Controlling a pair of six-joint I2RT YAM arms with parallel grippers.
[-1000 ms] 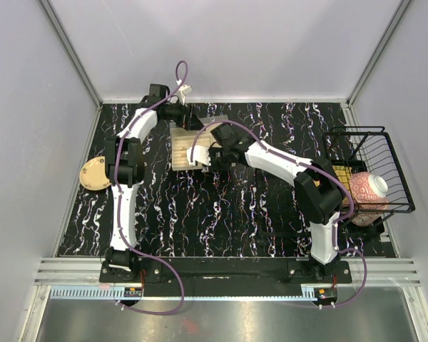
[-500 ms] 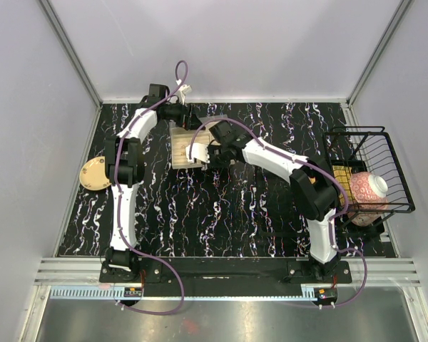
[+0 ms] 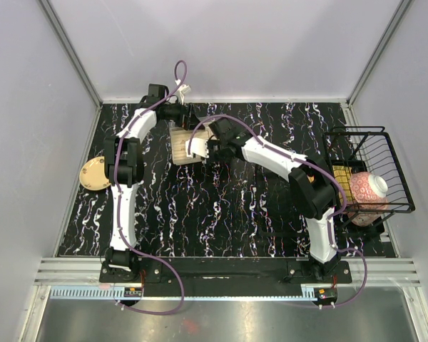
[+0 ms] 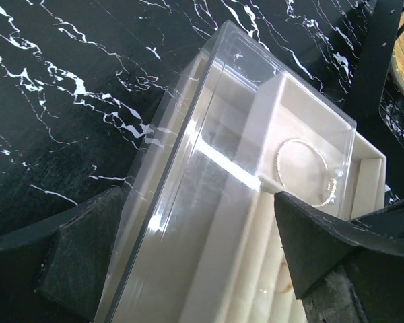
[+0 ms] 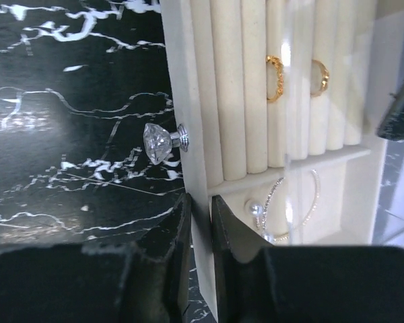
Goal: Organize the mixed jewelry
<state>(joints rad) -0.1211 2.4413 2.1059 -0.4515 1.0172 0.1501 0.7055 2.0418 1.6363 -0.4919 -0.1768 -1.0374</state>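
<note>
the right arm (image 3: 271, 158) is stretching further toward the table's (image 3: 228, 214) far left, its elbow swinging away from the wire basket (image 3: 385, 142). its fingers (image 5: 163, 235), pinching the beige drawer tray (image 3: 180, 148), are pushing it deeper into the clear case (image 4: 256, 101), so less tray is showing from above.

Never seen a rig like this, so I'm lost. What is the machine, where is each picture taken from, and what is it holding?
Two white robot arms are bolted to a black marbled table. One picture looks down from overhead; the other two come from wrist cameras. The left gripper straddles, and seems to hold, a clear plastic case. The right gripper pinches the front of its beige drawer tray, where small gold rings sit. A round tan disc and black wire basket lie aside.
</note>
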